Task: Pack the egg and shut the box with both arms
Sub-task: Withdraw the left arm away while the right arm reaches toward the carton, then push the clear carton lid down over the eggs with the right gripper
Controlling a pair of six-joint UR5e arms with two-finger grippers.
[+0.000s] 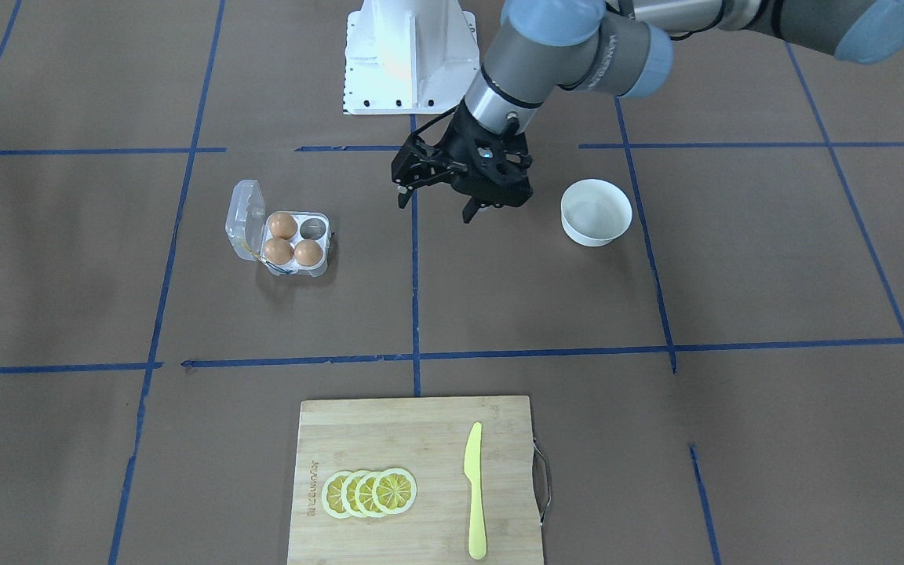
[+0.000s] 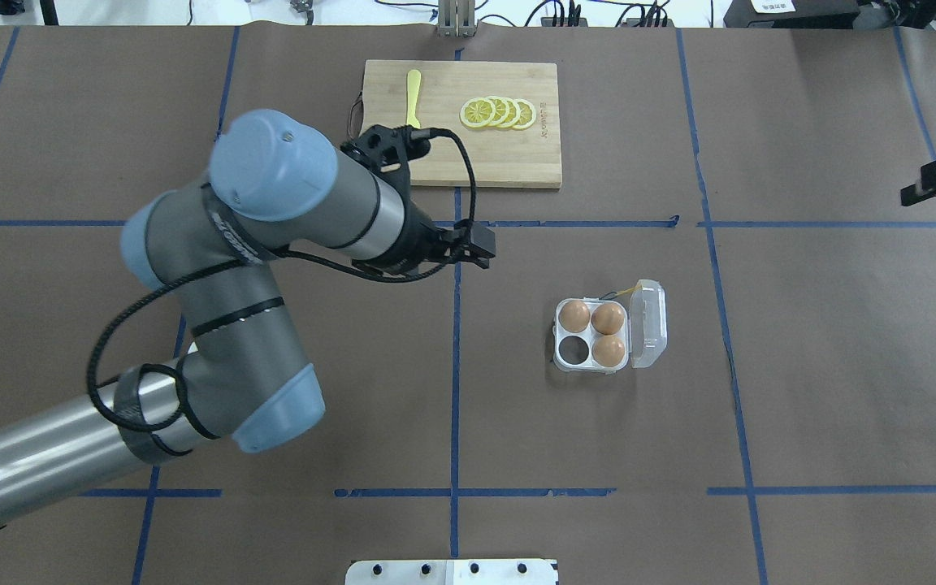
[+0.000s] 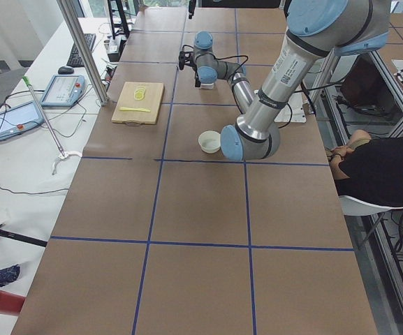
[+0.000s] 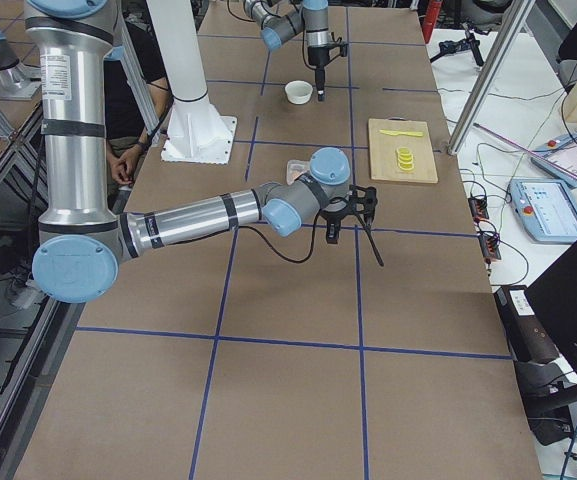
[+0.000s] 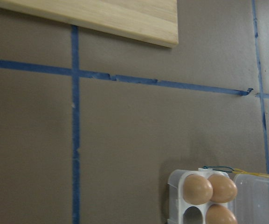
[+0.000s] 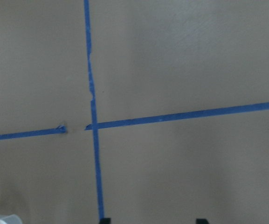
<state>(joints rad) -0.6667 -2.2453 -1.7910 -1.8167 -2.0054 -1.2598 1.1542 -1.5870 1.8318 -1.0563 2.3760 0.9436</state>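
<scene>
My black two-fingered left hand (image 1: 436, 205) hung above the middle of the brown counter (image 1: 656, 439), fingers spread wide, holding and touching nothing. My right hand (image 2: 935, 180) hovered toward the counter's right end, fingers apart and empty. Between them sat the small clear plastic egg carton (image 1: 311, 228), lid open, holding three orange-brown eggs (image 1: 282, 225).

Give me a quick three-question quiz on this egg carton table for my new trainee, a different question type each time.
1. True or false: the box has its lid standing open.
2. How many eggs sit in the box? A two, B three, C four.
3. Fill in: in the front-facing view, the open left gripper hovers between the box and the white ____.
Key: 1 true; 2 B; 3 bowl.
</scene>
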